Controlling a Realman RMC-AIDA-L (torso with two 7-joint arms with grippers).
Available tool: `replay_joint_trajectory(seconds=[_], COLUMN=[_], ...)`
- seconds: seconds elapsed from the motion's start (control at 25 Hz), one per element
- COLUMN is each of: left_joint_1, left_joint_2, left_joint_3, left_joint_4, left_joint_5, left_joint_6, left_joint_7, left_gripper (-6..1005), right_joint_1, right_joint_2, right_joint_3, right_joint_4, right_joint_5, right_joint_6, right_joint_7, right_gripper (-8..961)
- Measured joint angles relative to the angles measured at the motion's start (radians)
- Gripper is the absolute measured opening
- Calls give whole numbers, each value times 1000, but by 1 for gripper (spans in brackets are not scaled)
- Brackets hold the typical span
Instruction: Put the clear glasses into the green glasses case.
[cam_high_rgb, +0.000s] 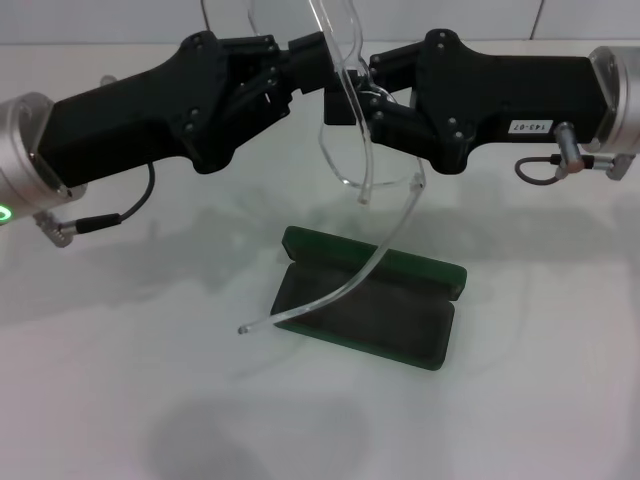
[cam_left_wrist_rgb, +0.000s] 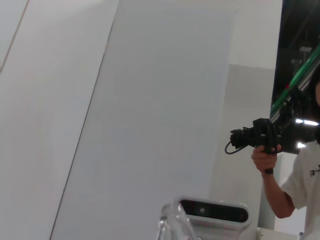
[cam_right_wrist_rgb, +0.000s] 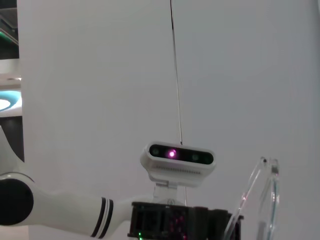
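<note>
White surface (cam_high_rgb: 540, 400) carries the green glasses case (cam_high_rgb: 370, 297), lid open, below both grippers. Left gripper (cam_high_rgb: 312, 62) and right gripper (cam_high_rgb: 347, 95) meet above it, each clamped on the clear glasses (cam_high_rgb: 345, 150), one arm dangling toward the case

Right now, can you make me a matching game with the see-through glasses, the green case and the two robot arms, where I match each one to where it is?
Things:
1. clear plastic glasses
2. dark green oblong glasses case
3. left gripper
4. right gripper

Places or states:
A. lying open on the white table
B. reaching in from the robot's right
C. held up in the air
D. reaching in from the robot's left

Pairs: 1-C, 2-A, 3-D, 4-B
</note>
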Motion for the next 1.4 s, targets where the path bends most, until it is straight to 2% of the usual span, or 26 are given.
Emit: replay_joint_trajectory(seconds=[0.36, 0.64, 0.8, 0.96, 1.12, 1.24, 1.4], left_joint_1=[12, 53, 66, 67, 56, 37, 10], left_joint_2=[2, 38, 46, 43, 21, 1, -6], left_joint_3=[0, 0, 1, 13, 78, 131, 211], left_joint_4=[1, 4, 2, -1, 0, 2, -11], left_joint_5=[-16, -130, -150, -143, -141, -143, -160], left_joint_6=[57, 128, 179, 194, 195, 195, 195], left_joint_7=[22, 4, 1, 0, 0, 5, 20], left_gripper=[75, 74, 74, 74, 74, 74, 73], right_joint_1=[-28, -88, -147, -167, -137, -72, 39], right_joint_2=[0, -6, -7, -11, -6, 0, 1], right_joint_3=[6, 96, 147, 154, 149, 130, 79], right_joint_4=[16, 27, 37, 95, 215, 309, 425], right_joint_5=[22, 57, 196, 355, 494, 534, 537], right_joint_6=[9, -43, -158, -272, -363, -389, -384], right_joint_7=[-42, -84, -147, -218, -292, -348, -415], right_gripper=[116, 116, 116, 116, 117, 117, 117])
